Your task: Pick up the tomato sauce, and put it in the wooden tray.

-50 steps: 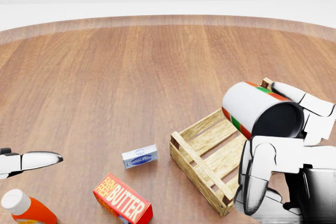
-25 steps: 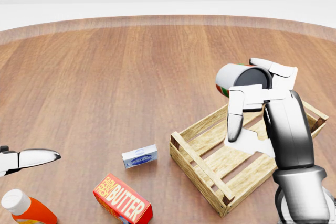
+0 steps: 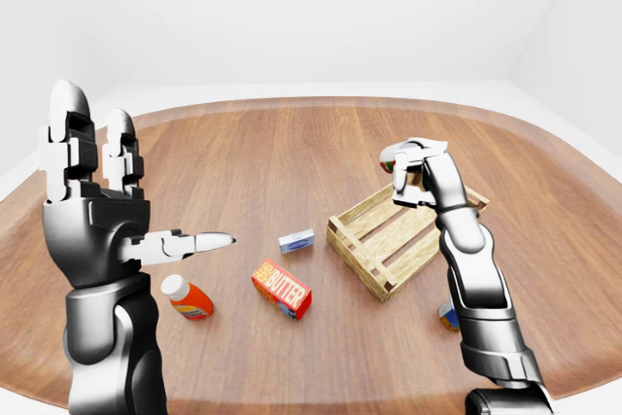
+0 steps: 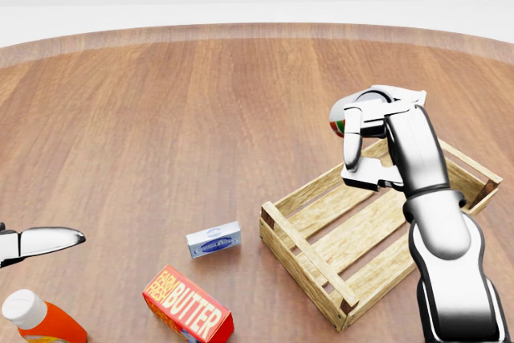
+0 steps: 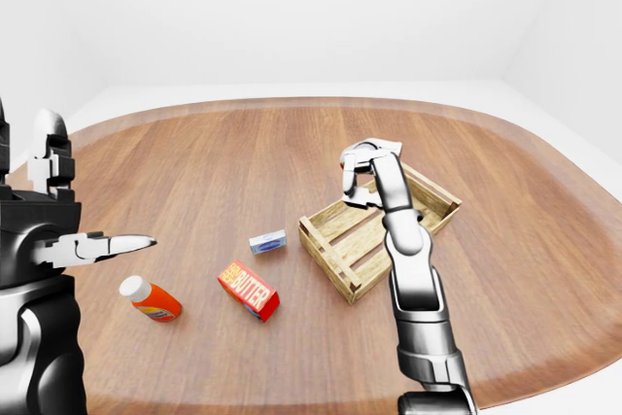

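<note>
The tomato sauce can [image 4: 338,124], white with a red and green band, lies in my right hand [image 4: 365,140], whose fingers close round it. Only the can's left end shows past the fingers. The hand holds it in the air above the upper part of the wooden tray [image 4: 299,240], a slatted crate lying on the round wooden table. My left hand [image 3: 117,191] is open and empty, raised at the left of the left-eye view, with one finger pointing right.
A red butter box [image 4: 189,304], a small white and blue box [image 4: 214,240] and an orange bottle with a white cap [image 4: 40,319] lie left of the tray. A small can [image 3: 448,315] sits behind my right forearm. The table's rim [image 4: 257,31] curves across the top.
My right hand has carried the can from the lower right of the head view up and over the tray, and the can has turned. The left hand has barely shifted.
</note>
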Tool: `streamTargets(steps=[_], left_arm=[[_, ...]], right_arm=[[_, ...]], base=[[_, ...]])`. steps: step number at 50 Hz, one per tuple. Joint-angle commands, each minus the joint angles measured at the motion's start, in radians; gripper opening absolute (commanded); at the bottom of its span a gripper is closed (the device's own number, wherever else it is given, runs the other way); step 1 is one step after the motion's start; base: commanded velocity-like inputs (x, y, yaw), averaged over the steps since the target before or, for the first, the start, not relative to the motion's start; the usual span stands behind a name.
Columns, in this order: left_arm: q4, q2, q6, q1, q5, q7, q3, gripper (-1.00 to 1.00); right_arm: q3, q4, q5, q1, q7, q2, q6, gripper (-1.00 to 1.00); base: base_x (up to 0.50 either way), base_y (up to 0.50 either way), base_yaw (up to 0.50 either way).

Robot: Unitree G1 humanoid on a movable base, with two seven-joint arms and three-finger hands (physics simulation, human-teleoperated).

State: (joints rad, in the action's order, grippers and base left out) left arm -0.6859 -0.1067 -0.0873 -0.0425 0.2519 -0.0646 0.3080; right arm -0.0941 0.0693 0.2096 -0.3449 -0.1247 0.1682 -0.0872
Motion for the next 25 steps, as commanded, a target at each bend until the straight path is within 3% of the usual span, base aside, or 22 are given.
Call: streamTargets(steps=[1,9,25], left_arm=[[-0.005,-0.003,0.0,-0.005,0.011,0.003,0.009,1.0],[-0.004,-0.006,0.0,-0.008,0.018,0.006,0.011,1.0],[-0.005,-0.009,0.0,-0.011,0.024,0.009,0.014,1.0]], right_arm=[[0.052,-0.133,0.093,-0.067,-0.081,0.054,0.0,-1.0],[0.089,-0.251,0.251,-0.061,-0.184,0.062,0.0,-1.0],[0.073,-0.232,0.441,-0.009,-0.379,0.069,0.0,-1.0]], base=[[0.0,0.0,0.0],[0.0,0.0,0.0],[0.0,0.0,0.0]])
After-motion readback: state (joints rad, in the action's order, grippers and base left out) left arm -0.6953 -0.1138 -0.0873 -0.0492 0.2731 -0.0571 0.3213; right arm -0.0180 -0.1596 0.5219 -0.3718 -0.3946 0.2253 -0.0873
